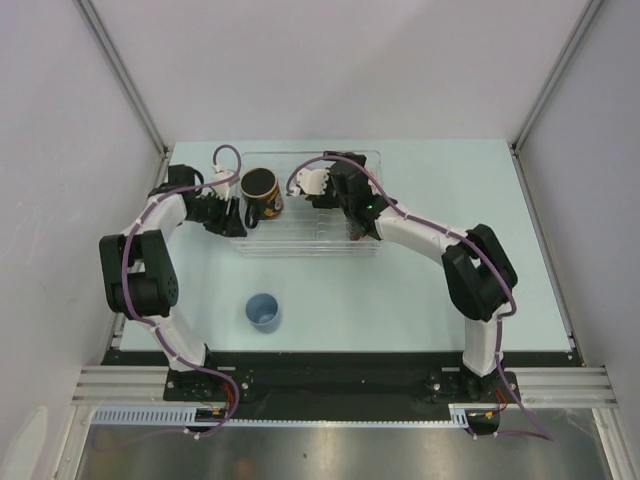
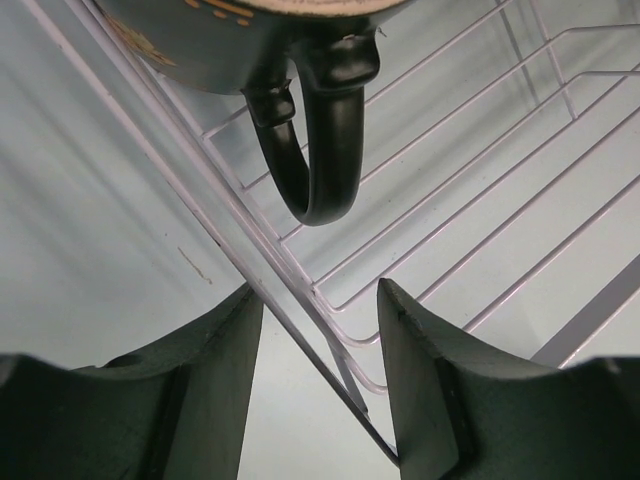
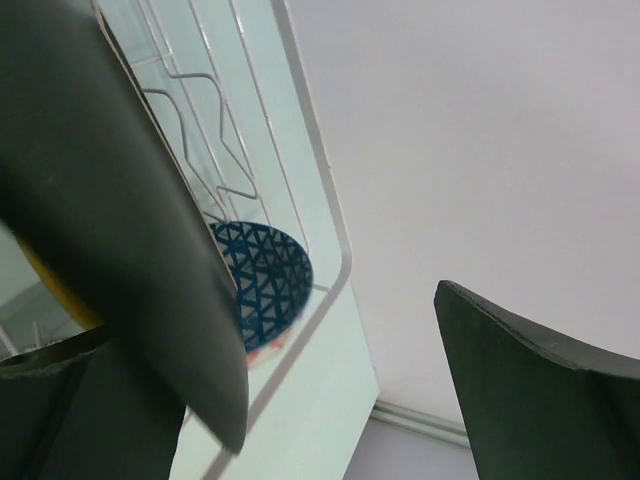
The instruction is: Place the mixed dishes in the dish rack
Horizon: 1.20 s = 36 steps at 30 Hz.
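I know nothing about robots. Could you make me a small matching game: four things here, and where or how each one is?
1 dark mug
2 light-blue cup
3 blue patterned bowl
4 right gripper

A open, over the dish rack
B on the bare table
C shows only in the right wrist view
D upright at the rack's left end

Pairs: 1-D, 2-B, 3-C, 4-A

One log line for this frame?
left tool: open, short of mug handle | right tool: open, over rack | cup: on table, outside rack
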{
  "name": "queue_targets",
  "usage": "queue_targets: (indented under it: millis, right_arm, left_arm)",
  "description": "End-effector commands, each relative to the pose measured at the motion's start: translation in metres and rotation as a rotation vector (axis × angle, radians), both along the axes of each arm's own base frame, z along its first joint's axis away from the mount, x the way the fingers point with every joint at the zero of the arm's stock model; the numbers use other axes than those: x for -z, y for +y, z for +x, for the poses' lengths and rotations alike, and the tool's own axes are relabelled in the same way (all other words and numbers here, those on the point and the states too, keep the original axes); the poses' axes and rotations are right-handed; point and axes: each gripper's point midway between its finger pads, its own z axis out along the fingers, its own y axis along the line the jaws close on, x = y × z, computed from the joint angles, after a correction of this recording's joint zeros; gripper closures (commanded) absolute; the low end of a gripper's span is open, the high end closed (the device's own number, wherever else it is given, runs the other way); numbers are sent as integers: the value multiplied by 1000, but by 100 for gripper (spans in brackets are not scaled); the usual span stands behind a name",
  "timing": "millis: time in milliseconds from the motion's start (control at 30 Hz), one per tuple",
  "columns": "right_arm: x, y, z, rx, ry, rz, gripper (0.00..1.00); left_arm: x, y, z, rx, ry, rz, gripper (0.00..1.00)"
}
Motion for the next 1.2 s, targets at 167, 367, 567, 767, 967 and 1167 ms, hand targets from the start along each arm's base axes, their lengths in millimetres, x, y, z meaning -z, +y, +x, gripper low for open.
queue_targets:
  millis: [167,367,567,767,967,1167]
  right_arm:
    - [-91,-32,-55,40,-30,165,0]
    - [-82,-55,-76,69,2,157,0]
    - [-86,-67,-83,102,-3,185,0]
    - [-95,-94,-77,252,-9,407,0]
    - [-91,-121,-75,417,67,722,0]
    - [-51,-143,-71,610,155,833,0]
  left_arm:
    - [-44,24,8,-15,-101,89,46]
    - [-65,22,7,-20,-145,91,46]
    - [-88,21,4,-18,-184,96,45]
    - [-133,15,-8,56,-235,121,45]
    - [-142,4,-80,326,-149,276,43]
    - [-102,-14,-161,480,-61,356,42]
